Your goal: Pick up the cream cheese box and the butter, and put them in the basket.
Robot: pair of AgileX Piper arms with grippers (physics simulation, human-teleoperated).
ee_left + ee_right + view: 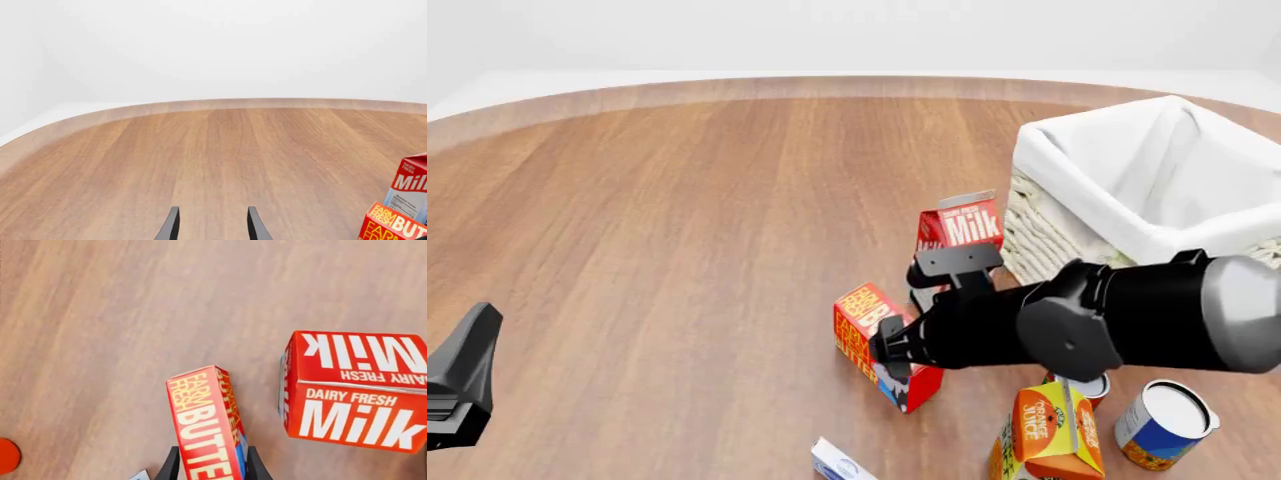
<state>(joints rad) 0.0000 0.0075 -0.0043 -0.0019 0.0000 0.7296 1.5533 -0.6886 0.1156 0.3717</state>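
**Red butter box between the right pincer's fingers**

Red and orange-yellow, the butter (205, 425) stands on the wooden bench (667, 230) in front of the milk carton (961, 232), near the middle of the front view. In the right wrist view the two dark fingers (171, 466) of the right pincer (210, 467) sit on either side of the box's near end, close against its faces; whether they press it firmly I cannot tell for sure, but they look closed onto it. In the front view the right arm (1121, 320) reaches in from the right and covers part of the butter.

The cream cheese box (841, 462) lies at the bottom edge of the front view, only its white and blue corner showing, just in front of the butter. The basket (1054, 165), cream wicker with a white cloth lining, stands at the right, behind the arm and beside the milk carton.

An orange juice carton (1052, 430) and a tin can (1164, 425) stand near the bottom right.

The left pincer (212, 225) is well apart at the far left, its fingers spread over bare wood with nothing between them; the milk carton and butter show at the edge of its view.
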